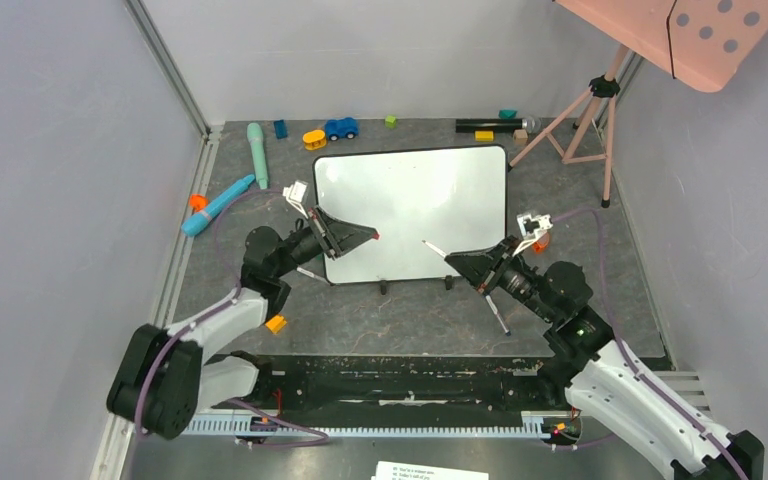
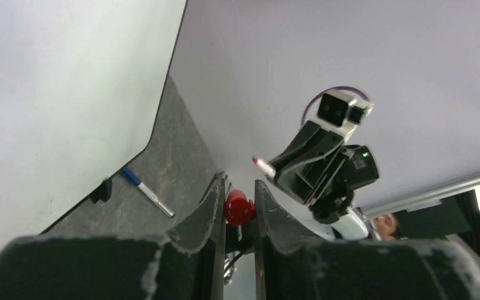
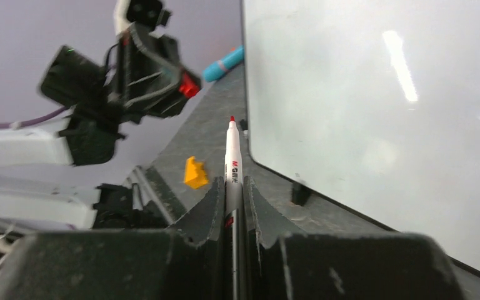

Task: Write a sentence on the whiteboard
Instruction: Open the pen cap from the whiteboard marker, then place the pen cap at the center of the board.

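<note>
- Top view: grey booth walls close in a dark, stone-look table (image 1: 410, 325). The whiteboard (image 1: 410, 195) sits mid-table on its small feet. It is blank, so the sentence is not yet begun. The left pincer (image 1: 365, 237) hangs over the board's left part and the right pincer (image 1: 457, 262) over its lower right.
- Left wrist view: the left pincer is clenched on a red cap (image 2: 238, 208). The unmarked board fills the upper left.
- Right wrist view: the right pincer is clamped tight round a marker (image 3: 232, 156). Its bare red tip points along the board's edge, apart from the surface. Uncapping looks done. Next, the tip needs lowering onto the board for the first stroke.
</note>
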Robot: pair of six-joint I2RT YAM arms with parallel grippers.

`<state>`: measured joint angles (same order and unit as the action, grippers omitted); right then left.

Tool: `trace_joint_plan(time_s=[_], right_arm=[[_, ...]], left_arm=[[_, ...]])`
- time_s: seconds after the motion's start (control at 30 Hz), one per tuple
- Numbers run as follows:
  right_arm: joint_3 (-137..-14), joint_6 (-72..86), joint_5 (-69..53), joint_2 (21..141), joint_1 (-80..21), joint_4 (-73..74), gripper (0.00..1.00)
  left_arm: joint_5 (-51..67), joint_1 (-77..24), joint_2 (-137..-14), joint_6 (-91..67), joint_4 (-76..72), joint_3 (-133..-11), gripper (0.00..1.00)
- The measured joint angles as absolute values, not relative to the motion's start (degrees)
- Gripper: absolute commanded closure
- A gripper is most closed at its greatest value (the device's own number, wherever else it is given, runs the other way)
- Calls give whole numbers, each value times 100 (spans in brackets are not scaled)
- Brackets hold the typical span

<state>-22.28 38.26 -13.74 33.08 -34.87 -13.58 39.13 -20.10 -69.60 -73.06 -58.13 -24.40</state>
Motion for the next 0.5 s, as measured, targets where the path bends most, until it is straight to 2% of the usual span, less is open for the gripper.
trace_joint_plan(time_s=[0.27,0.5], right_arm=[[-2768,2899,377,2641,-3487,130,100],[-2917,2432,1234,2423,-3487,801,100]], left_arm=[[2630,-3538,-5000,-5100,-2657,-2104,98],[1837,-3848,-5107,-4353,-1396,-1621,98]])
